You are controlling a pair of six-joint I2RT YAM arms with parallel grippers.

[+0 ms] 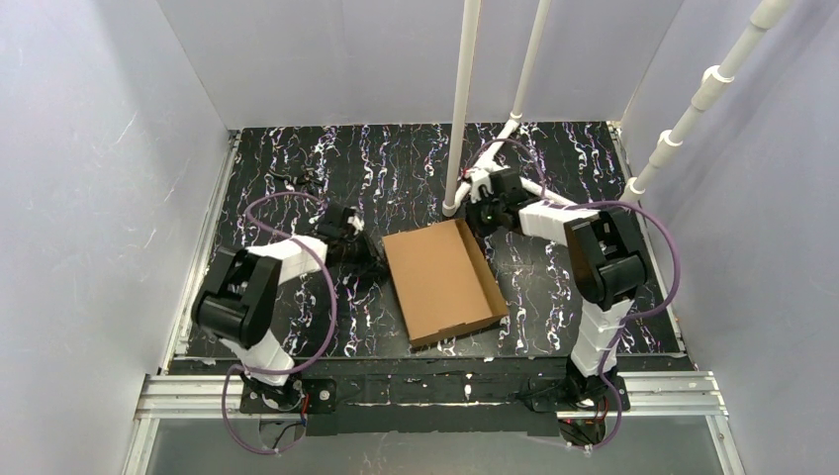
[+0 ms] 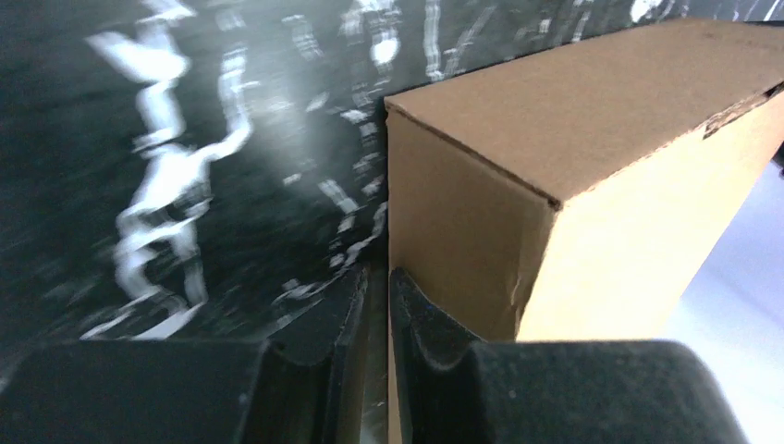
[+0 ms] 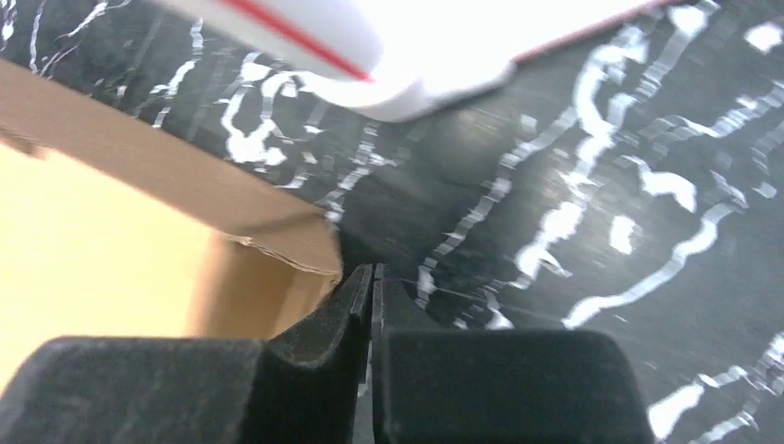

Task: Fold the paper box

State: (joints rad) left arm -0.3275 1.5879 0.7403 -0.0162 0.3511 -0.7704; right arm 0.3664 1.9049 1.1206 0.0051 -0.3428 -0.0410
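- While the box [image 1: 443,282] lies mid-table [image 1: 554,158] as a shallow brown tray shape, an arm reaches to it from each side.
- Left gripper [image 2: 377,277] sits at the box's left edge. Its jaws are narrowed to a slit with nothing seen between, and one finger [image 2: 425,324] is against a box corner.
- Right gripper [image 3: 372,274] is at the far right corner, its jaws pressed together and empty, just beside the cardboard edge.

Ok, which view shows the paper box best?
Top external: the whole paper box is in frame, with all four sides visible. Left wrist shows only one outer corner up close. Right wrist shows only a wall end and some of the interior.
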